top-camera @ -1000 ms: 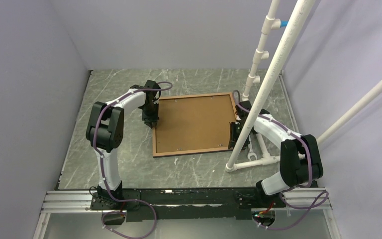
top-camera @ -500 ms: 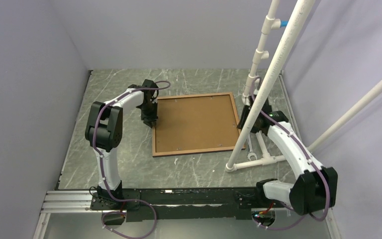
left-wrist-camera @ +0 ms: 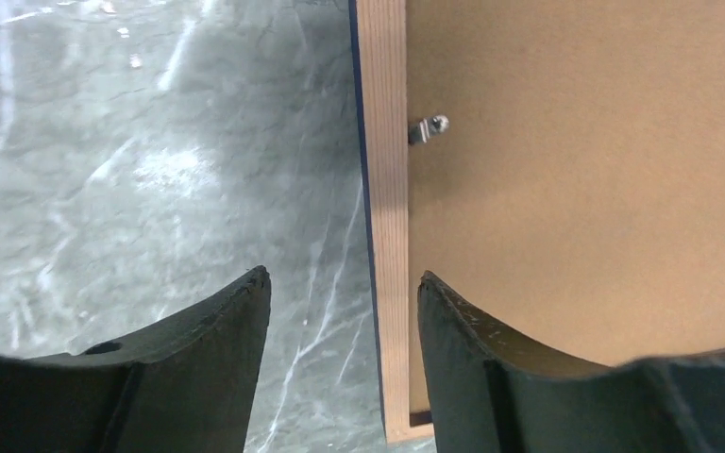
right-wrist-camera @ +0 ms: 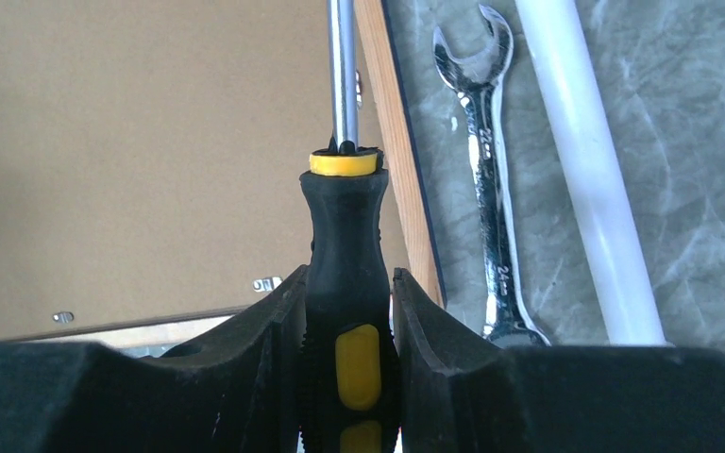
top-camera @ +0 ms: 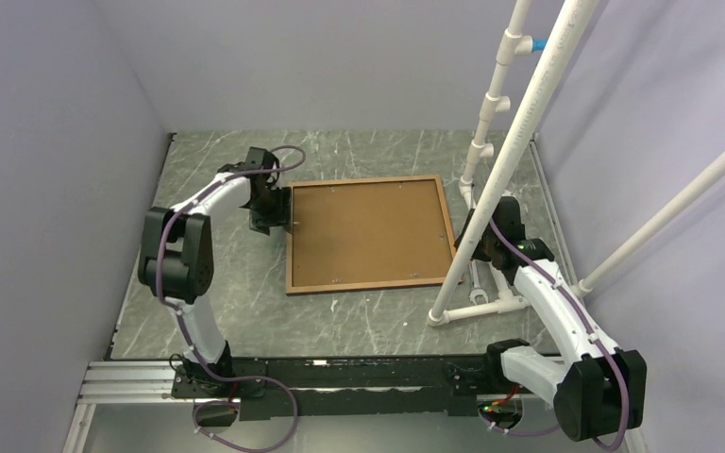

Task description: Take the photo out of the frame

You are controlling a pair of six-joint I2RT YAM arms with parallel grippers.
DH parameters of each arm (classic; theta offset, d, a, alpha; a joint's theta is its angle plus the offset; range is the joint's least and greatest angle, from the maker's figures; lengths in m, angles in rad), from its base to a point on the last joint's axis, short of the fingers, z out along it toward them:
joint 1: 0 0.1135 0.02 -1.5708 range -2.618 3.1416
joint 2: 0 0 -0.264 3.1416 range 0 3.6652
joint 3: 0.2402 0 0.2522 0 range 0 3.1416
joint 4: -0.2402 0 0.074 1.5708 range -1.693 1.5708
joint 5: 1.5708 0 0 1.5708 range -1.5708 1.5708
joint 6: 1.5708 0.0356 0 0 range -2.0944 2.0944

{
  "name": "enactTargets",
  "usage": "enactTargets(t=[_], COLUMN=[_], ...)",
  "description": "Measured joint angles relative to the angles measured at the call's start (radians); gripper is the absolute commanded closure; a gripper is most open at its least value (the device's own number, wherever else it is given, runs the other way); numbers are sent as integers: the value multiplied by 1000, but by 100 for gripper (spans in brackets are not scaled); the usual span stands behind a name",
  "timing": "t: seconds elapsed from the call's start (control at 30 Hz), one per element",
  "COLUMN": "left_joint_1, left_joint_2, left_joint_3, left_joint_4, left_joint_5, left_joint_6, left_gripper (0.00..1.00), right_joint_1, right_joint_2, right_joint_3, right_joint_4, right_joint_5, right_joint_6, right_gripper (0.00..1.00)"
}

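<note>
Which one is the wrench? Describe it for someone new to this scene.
Find the frame, lying back-up mid-table. Off its right edge, before the white pipe, lies the wrench. It is bare shiny metal and open-ended, unlike the black-and-yellow screwdriver in the right gripper.

Two white arms on show, the left arm (top-camera: 210, 192) and the right arm (top-camera: 555, 294), each with chunky black joints (top-camera: 177, 257). Purple cables (top-camera: 293, 411) loop along both. Up close, the fingers (left-wrist-camera: 198, 368) are matte black, curved and ridged.
</note>
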Motion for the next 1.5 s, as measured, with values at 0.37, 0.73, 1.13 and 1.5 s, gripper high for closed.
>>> enactTargets(t=[0.37,0.73,1.13,1.5], left_joint_1=[2,-298,-579,-595], left_joint_2=[-494,-760,-585,-280], left_joint_3=[-249,-652,-590,-402], left_joint_4=[106,134,171,202], left_joint_5=[-76,-34,-61,-18], left_joint_6=[-151,-804,-1367,-1442], left_gripper=[47,42,29,38], right_joint_1=[1,1,1,1], right_joint_2=[-27,-81,-86,-86], right_joint_3=[-83,-121,-128,-128], right_joint_4=[146,193,204,205], right_joint_5=[-46,-55,-77,-77], right_joint_6=[-5,-6,-6,-7], right_gripper=[100,100,100,100])
